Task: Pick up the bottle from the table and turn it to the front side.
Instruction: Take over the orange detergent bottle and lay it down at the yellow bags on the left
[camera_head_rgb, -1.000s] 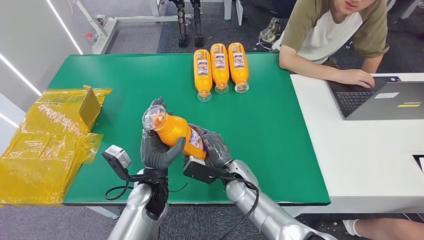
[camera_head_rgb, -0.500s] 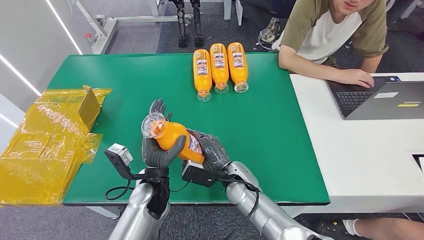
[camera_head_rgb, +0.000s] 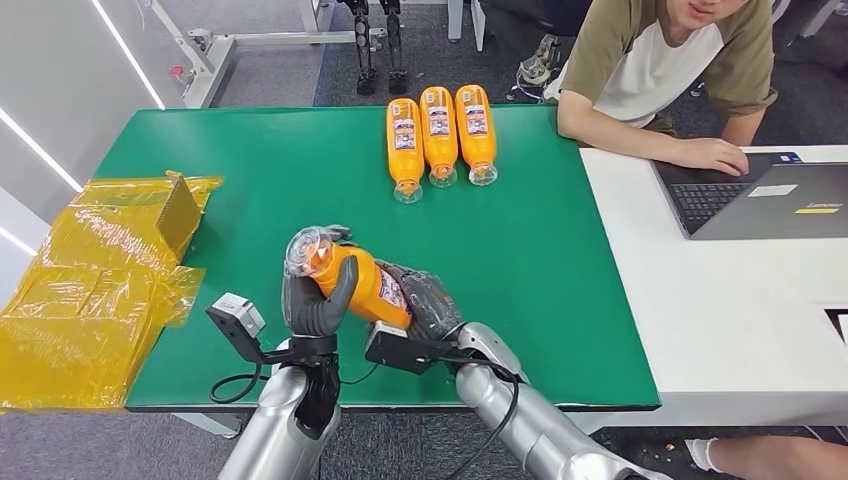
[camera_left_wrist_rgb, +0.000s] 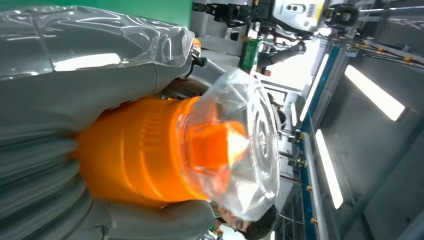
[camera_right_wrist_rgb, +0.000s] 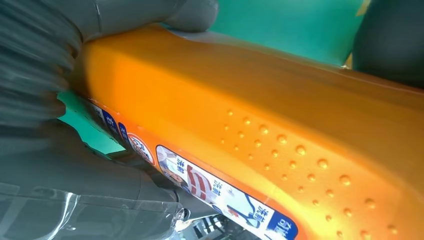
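I see both of my hands holding one orange bottle (camera_head_rgb: 355, 283) above the green desk (camera_head_rgb: 520, 260), near its 6 o'clock edge. My left hand (camera_head_rgb: 315, 300) wraps its fingers (camera_head_rgb: 338, 285) around the neck, below the clear cap (camera_head_rgb: 305, 247), which points toward 10 o'clock. My right hand (camera_head_rgb: 425, 300) cradles the base. Three more bottles (camera_head_rgb: 440, 130) lie side by side at 12 o'clock.

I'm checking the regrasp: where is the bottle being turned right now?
In the head view, the bottle is held above the near edge of the green table, between the left hand and the right hand, clear cap pointing away.
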